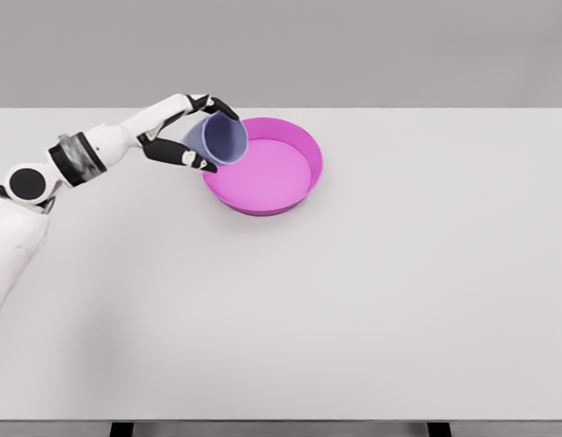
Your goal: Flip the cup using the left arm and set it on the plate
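Gripping a translucent blue-violet plastic cup (223,139), the robot's white left hand with black fingers (191,135) is curled around the cup's body, thumb side below and fingers above, so the cup is pinched between them. The white jointed left arm (89,153) enters from the nine o'clock side of the view and reaches toward the table's far half. The cup is held in the air, tipped on its side, with its open mouth facing toward three o'clock and slightly toward the camera. It hangs over the ten o'clock edge of a round, shallow, bright magenta plate with a raised rim (303,187), overlapping that rim in the view; whether cup and rim touch cannot be told. The plate sits on a plain white rectangular table (372,309), toward twelve o'clock from the table's centre. The right arm is not visible.

Judging from this pose, the cup is only partway turned and not yet set down. If the fingers let go now, the tilted cup would likely roll, landing on its side or off the plate. Lowering it this near the edge could catch the raised rim and tip the cup or nudge the plate.
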Robot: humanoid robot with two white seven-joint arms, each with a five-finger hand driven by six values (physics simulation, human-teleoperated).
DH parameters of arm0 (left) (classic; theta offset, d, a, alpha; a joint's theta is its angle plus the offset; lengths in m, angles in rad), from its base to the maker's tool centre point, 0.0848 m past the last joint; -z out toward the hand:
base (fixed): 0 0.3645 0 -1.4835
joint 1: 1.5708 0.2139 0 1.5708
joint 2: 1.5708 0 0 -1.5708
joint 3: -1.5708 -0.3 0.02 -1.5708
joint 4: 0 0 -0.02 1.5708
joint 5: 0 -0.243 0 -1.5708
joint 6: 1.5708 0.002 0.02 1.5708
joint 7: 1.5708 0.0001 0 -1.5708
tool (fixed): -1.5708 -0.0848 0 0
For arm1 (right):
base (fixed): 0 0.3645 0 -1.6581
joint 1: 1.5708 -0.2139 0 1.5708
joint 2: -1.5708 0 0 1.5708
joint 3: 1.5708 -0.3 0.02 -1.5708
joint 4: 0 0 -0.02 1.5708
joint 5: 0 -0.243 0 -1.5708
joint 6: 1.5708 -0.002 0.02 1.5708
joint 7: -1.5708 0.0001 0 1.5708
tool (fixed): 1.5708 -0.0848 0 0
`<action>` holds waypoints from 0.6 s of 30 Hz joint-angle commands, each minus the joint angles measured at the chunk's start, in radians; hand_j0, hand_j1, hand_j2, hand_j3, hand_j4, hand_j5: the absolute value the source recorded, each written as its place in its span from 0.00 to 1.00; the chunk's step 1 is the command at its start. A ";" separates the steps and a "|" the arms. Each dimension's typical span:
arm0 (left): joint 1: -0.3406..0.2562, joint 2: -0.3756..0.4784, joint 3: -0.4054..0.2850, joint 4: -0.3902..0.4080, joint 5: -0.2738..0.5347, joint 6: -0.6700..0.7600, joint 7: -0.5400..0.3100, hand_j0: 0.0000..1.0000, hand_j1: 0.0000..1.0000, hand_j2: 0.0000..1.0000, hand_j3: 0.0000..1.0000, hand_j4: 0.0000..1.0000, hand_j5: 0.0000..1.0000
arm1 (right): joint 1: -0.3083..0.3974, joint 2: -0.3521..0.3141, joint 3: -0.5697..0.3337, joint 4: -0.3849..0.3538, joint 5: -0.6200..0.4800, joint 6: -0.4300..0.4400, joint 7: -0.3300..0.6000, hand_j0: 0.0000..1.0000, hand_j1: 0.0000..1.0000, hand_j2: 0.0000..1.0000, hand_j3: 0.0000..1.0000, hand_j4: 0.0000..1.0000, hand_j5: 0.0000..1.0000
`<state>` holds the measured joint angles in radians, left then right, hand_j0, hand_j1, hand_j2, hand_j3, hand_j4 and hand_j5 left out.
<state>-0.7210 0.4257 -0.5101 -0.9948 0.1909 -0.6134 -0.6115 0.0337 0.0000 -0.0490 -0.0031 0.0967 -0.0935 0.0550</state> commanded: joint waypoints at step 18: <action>-0.005 -0.077 -0.045 -0.016 0.013 0.003 0.001 0.66 0.66 0.66 0.66 0.66 0.66 | 0.000 0.000 0.000 0.000 0.000 0.000 0.000 1.00 1.00 1.00 1.00 1.00 1.00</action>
<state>-0.7240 0.3574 -0.5549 -1.0105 0.1955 -0.6133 -0.6113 0.0337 0.0000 -0.0490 -0.0030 0.0967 -0.0935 0.0549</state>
